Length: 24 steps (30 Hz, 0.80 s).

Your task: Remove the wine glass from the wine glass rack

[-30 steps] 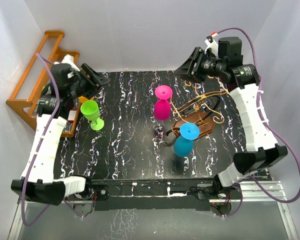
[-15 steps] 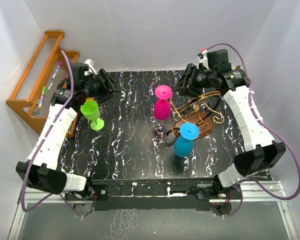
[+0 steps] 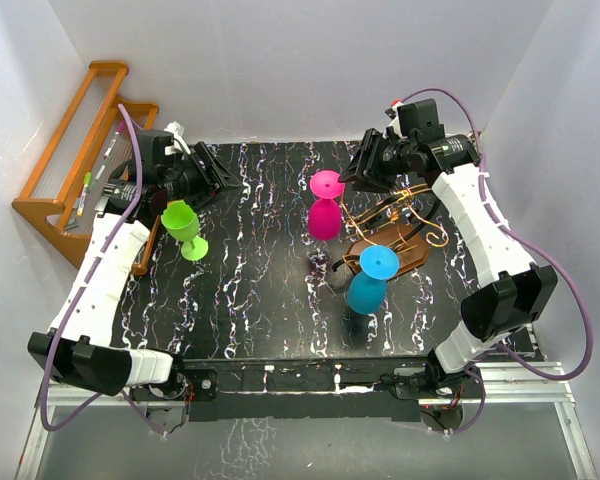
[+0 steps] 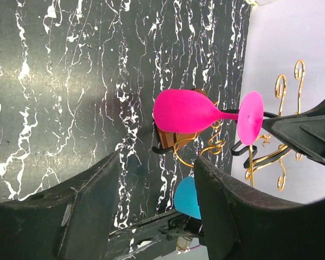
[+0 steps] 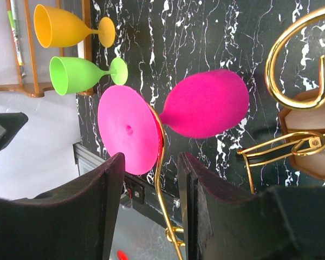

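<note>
Magenta plastic, to judge by its matte opaque finish: the wine glass (image 3: 324,215) hangs upside down from the wine glass rack (image 3: 410,250), just right of centre in the overhead view. Its round foot is uppermost and its bowl hangs below, above the dark marbled surface (image 3: 260,300). In the right wrist view a gold wire arm curves along the foot where the stem begins, so the foot appears to rest on that wire.

A blue glass (image 3: 370,285) hangs from the same rack, lower in the overhead frame. A green glass (image 3: 183,225) stands at the left beside the wooden shelf (image 3: 70,150).

The right gripper (image 3: 358,170) sits just beside the pink foot, upper right of centre. Its fingers (image 5: 92,206) are part open and hold nothing, and the foot lies ahead of the gap between them. The left gripper (image 3: 215,180) points toward the rack from the upper left, well apart from it. Its fingers (image 4: 86,216) are likewise part open and empty.

Assessment:
- **Handling:** The glass is probably light, stiff and smooth, so it is more likely to slip than to break.
- **Where to hold:** The stem just under the foot looks the surest hold. The bowl is wide and rounded, and the foot's thin edge offers little to bear on.
- **Risk:** The rack looks slight. Any pull that is not along the wire arm may drag or tip it, blue glass included.
</note>
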Motion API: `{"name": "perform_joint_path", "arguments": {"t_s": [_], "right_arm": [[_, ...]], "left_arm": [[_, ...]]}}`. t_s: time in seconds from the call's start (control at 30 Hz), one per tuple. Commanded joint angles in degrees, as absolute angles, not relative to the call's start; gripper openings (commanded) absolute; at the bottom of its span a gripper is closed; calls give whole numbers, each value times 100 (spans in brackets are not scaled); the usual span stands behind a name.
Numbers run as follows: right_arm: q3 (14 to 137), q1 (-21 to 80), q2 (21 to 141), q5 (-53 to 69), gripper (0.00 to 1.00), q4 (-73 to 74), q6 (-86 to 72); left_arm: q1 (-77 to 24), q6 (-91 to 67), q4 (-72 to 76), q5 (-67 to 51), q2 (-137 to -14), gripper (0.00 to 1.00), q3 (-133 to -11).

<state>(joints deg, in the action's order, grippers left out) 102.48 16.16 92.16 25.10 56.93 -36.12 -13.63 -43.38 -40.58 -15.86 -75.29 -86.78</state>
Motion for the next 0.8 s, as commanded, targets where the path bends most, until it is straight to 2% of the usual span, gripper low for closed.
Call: {"name": "perform_joint_path", "arguments": {"t_s": [0.0, 0.77], "right_arm": [[10368, 1695, 9196, 2409, 46, 5167, -3636], [10348, 1975, 9274, 2454, 45, 4816, -3781]], "left_arm": [[-1371, -4237, -4140, -1564, -7237, 54, -8577], [-1372, -4131, -4344, -1422, -7028, 54, -8352]]}}
